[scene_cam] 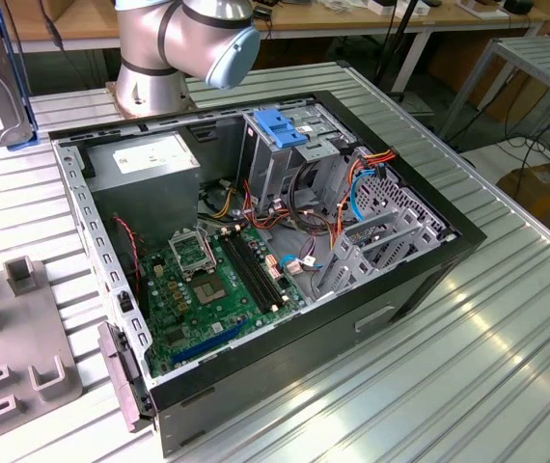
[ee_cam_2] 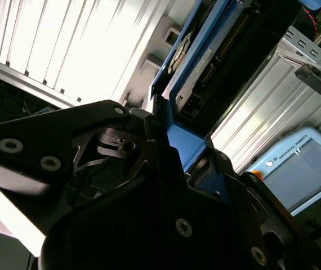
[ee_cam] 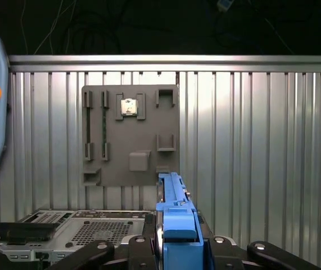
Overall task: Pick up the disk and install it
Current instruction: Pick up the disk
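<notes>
Claw (ee_cam: pixel 175 250) grips the disk (ee_cam: pixel 173 197) by its blue frame, the disk's edge sticking out past the jaws.

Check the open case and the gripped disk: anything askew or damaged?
Nothing stands out. The disk sits straight and edge-on in the gripper, and the open case shows no visible damage; loose cables lie beside the drive cage.
</notes>
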`<action>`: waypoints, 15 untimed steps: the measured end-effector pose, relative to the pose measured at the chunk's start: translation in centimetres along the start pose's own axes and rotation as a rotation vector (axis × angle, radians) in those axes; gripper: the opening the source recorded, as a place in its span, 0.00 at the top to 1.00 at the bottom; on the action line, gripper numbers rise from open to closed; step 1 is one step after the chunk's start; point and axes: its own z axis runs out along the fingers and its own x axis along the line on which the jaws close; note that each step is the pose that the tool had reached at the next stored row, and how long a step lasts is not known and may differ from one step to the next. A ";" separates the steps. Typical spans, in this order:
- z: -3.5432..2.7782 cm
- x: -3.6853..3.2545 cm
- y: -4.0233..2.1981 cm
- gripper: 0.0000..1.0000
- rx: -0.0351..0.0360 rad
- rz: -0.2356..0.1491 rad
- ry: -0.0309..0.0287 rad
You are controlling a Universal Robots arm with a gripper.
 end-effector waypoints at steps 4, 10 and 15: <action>0.01 0.00 -0.50 0.63 0.0001 0.000 0.0000; 0.02 0.00 -0.98 0.63 0.0001 0.000 0.0000; 0.03 -0.01 -1.43 0.63 0.0000 0.000 0.0000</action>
